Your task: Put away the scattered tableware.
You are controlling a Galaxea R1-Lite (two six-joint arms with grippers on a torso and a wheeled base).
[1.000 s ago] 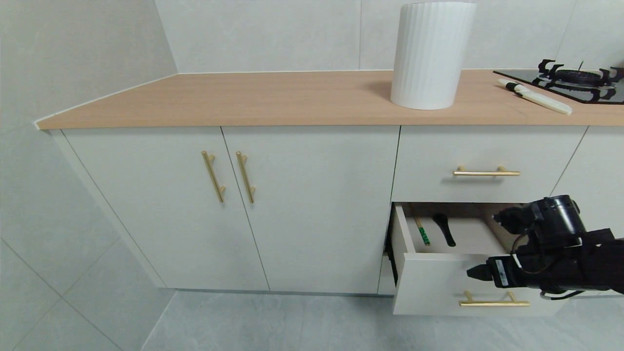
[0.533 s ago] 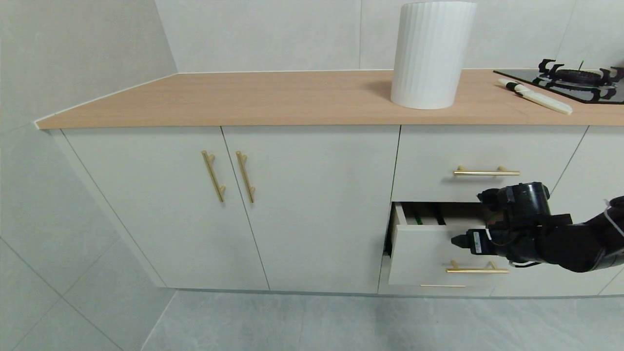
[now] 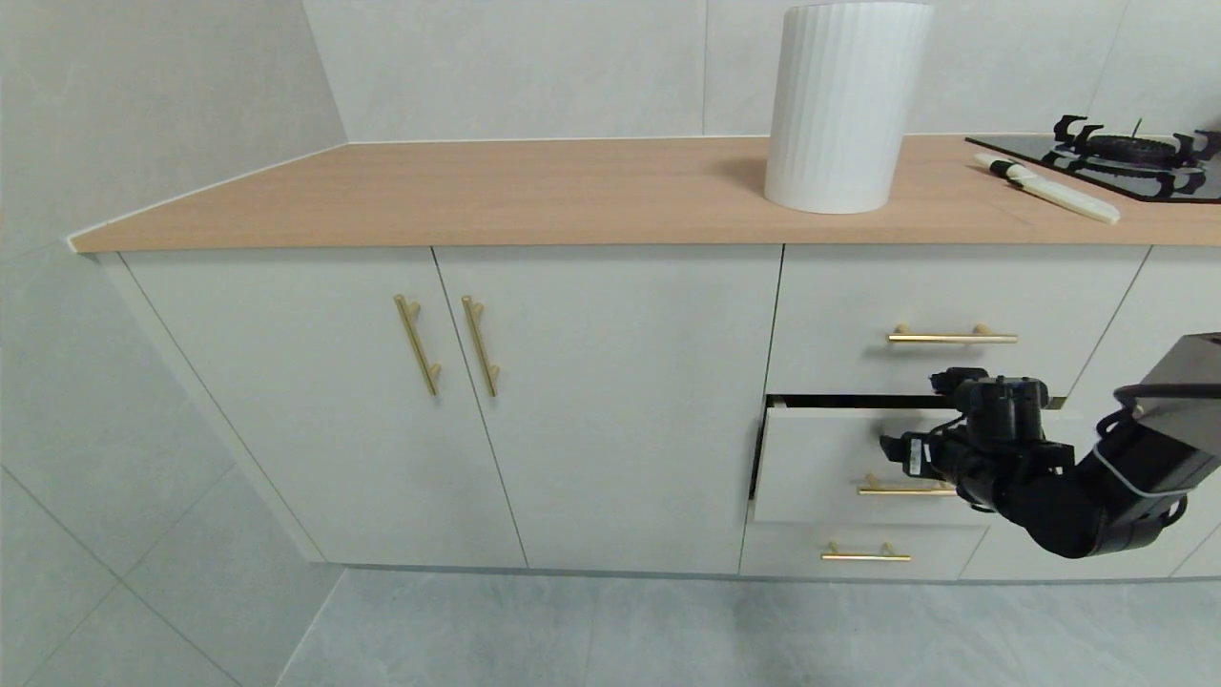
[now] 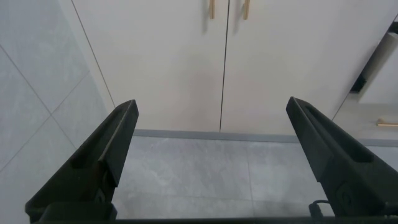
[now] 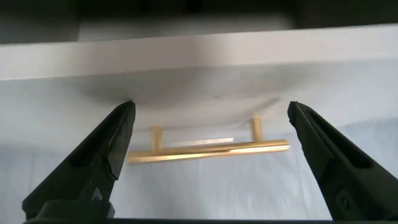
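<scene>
The middle drawer (image 3: 830, 458) stands only a narrow crack out of the cabinet, and its inside is hidden. My right gripper (image 3: 895, 448) is against the drawer front just above the gold handle (image 3: 901, 489). In the right wrist view that gripper (image 5: 211, 112) is open, its fingers (image 5: 112, 155) spread either side of the handle (image 5: 208, 149) with nothing held. A white knife with a black end (image 3: 1049, 189) lies on the wooden counter (image 3: 477, 191) at the right. My left gripper (image 4: 211, 106) is open and empty above the floor, facing the cabinet doors (image 4: 280, 62).
A tall white ribbed container (image 3: 844, 105) stands on the counter near the knife. A black gas hob (image 3: 1135, 157) sits at the far right. Closed drawers lie above (image 3: 954, 315) and below (image 3: 858, 553) the middle one. Double doors with gold handles (image 3: 448, 343) are at left.
The middle drawer has gone from wide open to almost shut, with my right gripper moving in against its front. The chopsticks and black spoon inside are now hidden.
</scene>
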